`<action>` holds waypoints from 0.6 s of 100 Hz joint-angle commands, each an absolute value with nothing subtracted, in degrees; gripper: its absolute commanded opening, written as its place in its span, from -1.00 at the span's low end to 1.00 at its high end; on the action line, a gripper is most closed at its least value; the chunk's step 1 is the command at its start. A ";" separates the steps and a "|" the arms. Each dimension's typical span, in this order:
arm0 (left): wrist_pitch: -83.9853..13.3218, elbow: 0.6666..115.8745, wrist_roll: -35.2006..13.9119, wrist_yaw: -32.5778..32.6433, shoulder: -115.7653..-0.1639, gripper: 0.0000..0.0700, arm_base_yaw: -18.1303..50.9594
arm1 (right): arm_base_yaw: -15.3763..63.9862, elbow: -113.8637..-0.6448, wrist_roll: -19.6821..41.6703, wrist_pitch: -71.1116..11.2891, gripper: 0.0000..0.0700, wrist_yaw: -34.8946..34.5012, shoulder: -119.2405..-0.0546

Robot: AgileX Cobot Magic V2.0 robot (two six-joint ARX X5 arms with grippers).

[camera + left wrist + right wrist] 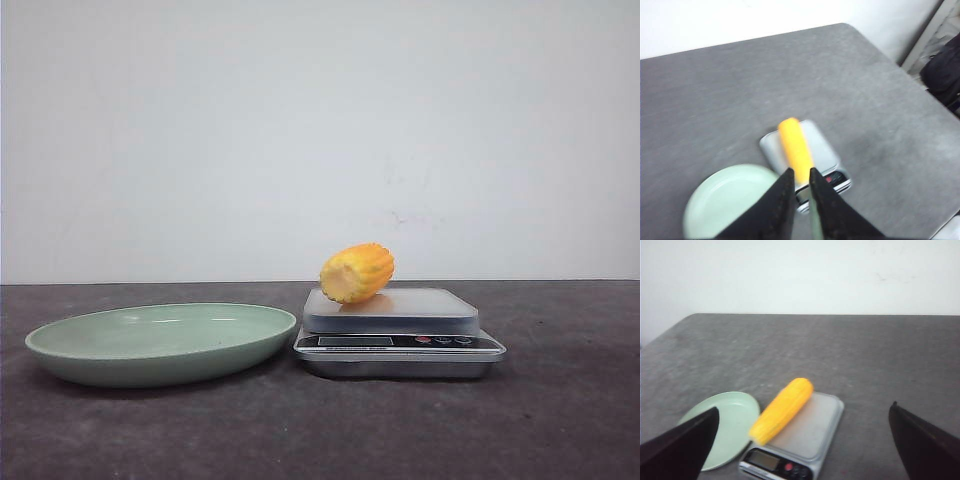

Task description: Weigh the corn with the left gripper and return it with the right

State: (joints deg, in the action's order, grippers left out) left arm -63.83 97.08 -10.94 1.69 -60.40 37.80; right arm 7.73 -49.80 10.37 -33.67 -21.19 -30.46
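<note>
The corn (pixel 357 272) lies on the scale (pixel 398 331), long axis slanting toward the far edge; right gripper (pixel 805 440) gapes wide above it; left gripper (pixel 801 187) nearly closed, empty.

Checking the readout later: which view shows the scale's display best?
Right wrist view: the scale's display faces that camera, unobstructed, though digits are unreadable. Front view shows it only as a thin edge-on strip. In the left wrist view, the left gripper covers it.

Both arms up off the table, nothing held.
Black left gripper (pixel 801 175) pinched nearly closed, empty; black right gripper (pixel 805 440) spread wide apart, empty too.
</note>
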 commanded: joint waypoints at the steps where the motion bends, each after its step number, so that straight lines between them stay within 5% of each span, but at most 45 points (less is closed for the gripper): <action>1: -65.69 98.21 -9.65 4.21 -58.13 -1.00 38.30 | 7.88 -50.74 12.10 -32.99 0.95 -22.30 -30.63; 10: -68.77 98.21 -9.67 7.64 -53.63 -1.00 38.30 | 7.92 -50.74 14.41 -32.12 0.94 -23.24 -30.70; 26: -71.13 98.21 -9.89 8.97 -46.09 -1.00 38.30 | 8.95 -50.74 24.77 -21.87 0.58 -28.32 -32.64; 44: -70.96 98.21 -9.93 9.89 -40.34 -1.00 38.30 | 12.80 -51.75 35.97 -6.55 0.57 -28.67 -38.30; 60: -71.42 98.21 -9.82 13.19 -38.85 -1.00 38.30 | 19.99 -55.68 36.82 -5.30 0.57 -23.97 -46.54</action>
